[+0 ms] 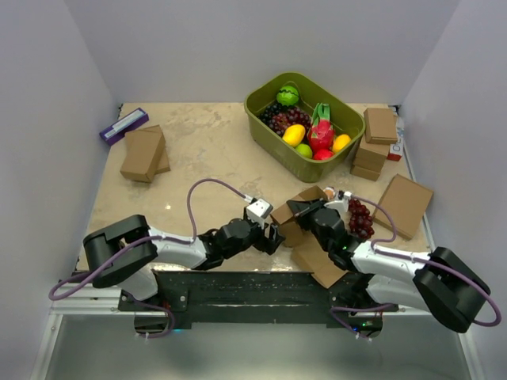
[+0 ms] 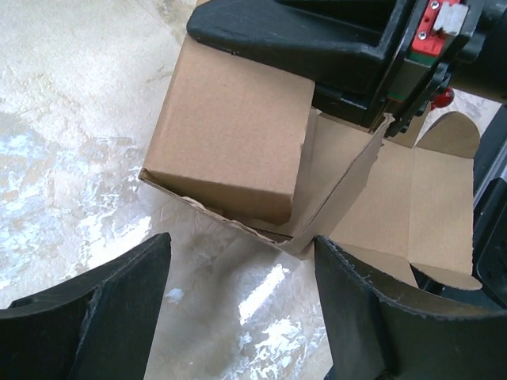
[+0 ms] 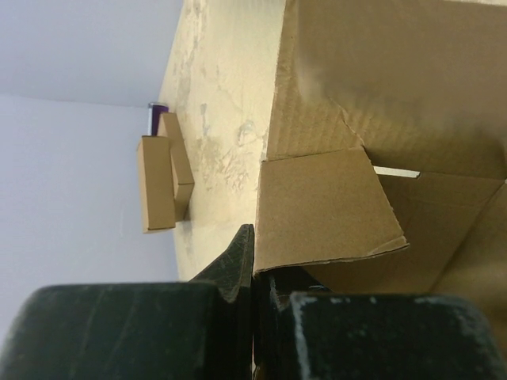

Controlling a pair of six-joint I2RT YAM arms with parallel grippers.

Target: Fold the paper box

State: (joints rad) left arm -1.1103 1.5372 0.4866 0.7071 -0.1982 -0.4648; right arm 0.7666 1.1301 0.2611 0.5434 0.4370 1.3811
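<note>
A: How do the jaws of the right gripper (image 3: 255,267) stand?
B: Nearly pressed together, with 1 thin slit between them. The edge of a flap of the plain brown cardboard paper box (image 2: 230,134) runs into that slit. The pinch point itself is hidden behind the flap.
A: And the left gripper (image 2: 242,253)?
B: Its 2 black fingers (image 2: 119,317) are spread wide and hold nothing. Bare table shows between them, and the box's near corner sits just beyond the tips.
A: Where is the box?
B: Held up above the mottled beige table (image 1: 206,150), near its front edge, between the 2 arms. It is half-folded: 1 panel is folded over, 1 wall is upright, and the rest is flat. From above, the right gripper covers its middle, so the creases there cannot be made out.
A: And further out?
B: A bunch of dark red grapes (image 1: 360,218) lies just beside the right wrist, with a larger flat brown box (image 1: 405,204) beyond it. An olive-green plastic bin (image 1: 271,138) of fruit stands at the back, and a stack of small brown boxes (image 1: 376,146) stands close to its right side; whether they touch cannot be told. More brown boxes (image 1: 144,153) lie at the far left. The purple object (image 1: 123,125) behind them is too small to identify.
</note>
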